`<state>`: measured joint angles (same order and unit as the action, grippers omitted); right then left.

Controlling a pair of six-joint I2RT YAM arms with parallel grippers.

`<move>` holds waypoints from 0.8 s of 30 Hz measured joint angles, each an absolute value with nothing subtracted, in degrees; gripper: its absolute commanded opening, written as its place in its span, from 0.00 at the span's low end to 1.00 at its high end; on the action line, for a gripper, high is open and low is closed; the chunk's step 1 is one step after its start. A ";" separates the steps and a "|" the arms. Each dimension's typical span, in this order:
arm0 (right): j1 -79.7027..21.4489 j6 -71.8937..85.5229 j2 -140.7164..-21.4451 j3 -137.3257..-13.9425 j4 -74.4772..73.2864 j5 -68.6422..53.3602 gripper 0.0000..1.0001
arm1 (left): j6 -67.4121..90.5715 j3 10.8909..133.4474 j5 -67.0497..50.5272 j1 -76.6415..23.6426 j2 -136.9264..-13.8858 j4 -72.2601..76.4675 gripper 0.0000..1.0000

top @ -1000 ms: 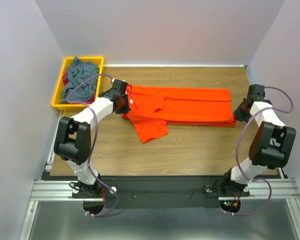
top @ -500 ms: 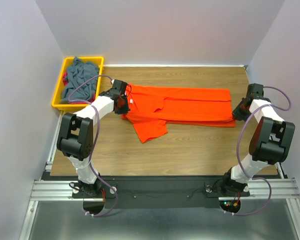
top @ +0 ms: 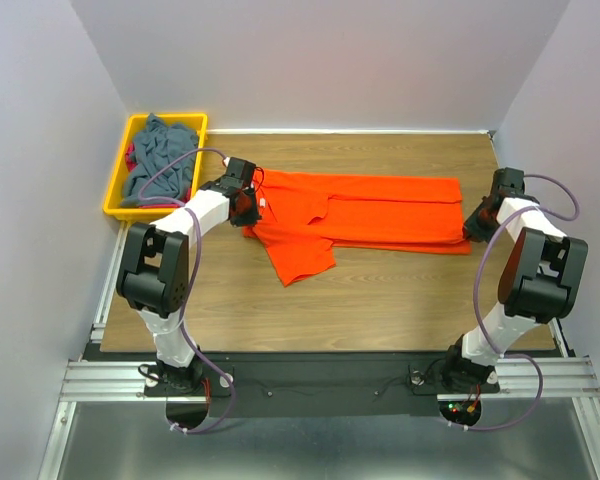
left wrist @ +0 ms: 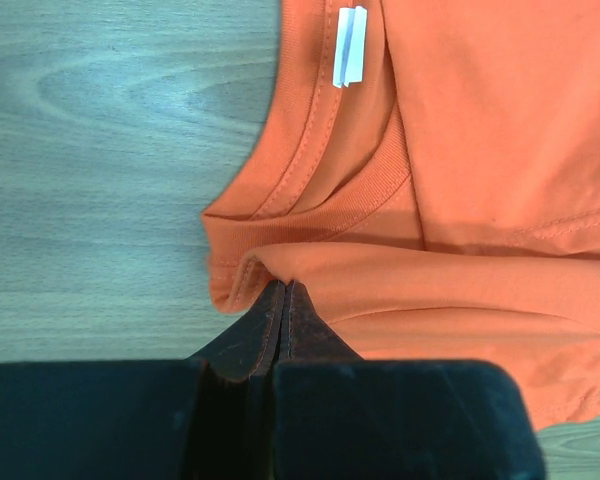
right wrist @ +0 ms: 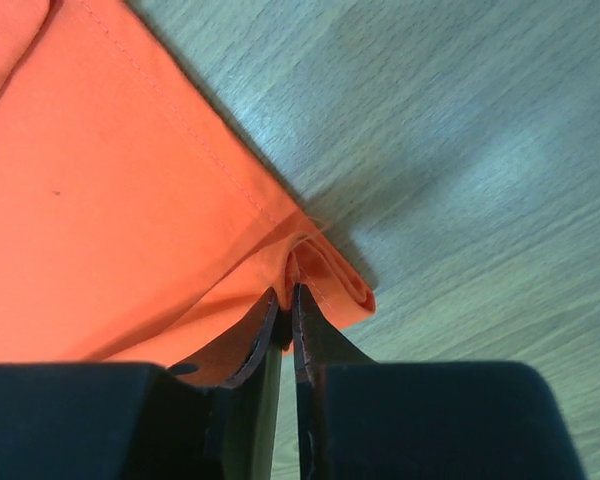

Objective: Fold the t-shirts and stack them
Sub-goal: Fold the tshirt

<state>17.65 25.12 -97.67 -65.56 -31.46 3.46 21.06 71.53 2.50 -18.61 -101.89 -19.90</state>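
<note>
Two arms, top view: my left gripper (top: 246,207) sits at the collar end of the orange t-shirt (top: 380,215), and my right gripper (top: 476,227) at the opposite, hem end. The shirt lies stretched sideways across the wooden table (top: 380,300), folded lengthwise into a band, with one flap of cloth spread toward the near edge. A yellow bin (top: 113,200) stands at the far left corner. It holds a crumpled grey-blue t-shirt (top: 160,160) and a sliver of red cloth (top: 131,157) against its left wall.

Left wrist view: my left fingers (left wrist: 240,340) are pressed together on a raised pleat of orange cloth just below the neckline, tips meeting through the fabric. The ribbed collar (left wrist: 310,170) curves above the pinch, and the white neck label (left wrist: 348,45) lies flat inside it. Bare wood shows to the left.

Right wrist view: my right fingers (right wrist: 245,345) are clamped on a small ridge at the shirt's corner, where the stitched hem doubles over. Orange cloth fills the left, table wood the right.
</note>
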 measured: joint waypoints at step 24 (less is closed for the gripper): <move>-1.85 22.85 -83.44 -63.42 -27.59 -9.37 0.70 | 24.01 60.31 5.32 -25.52 -83.05 -18.94 0.85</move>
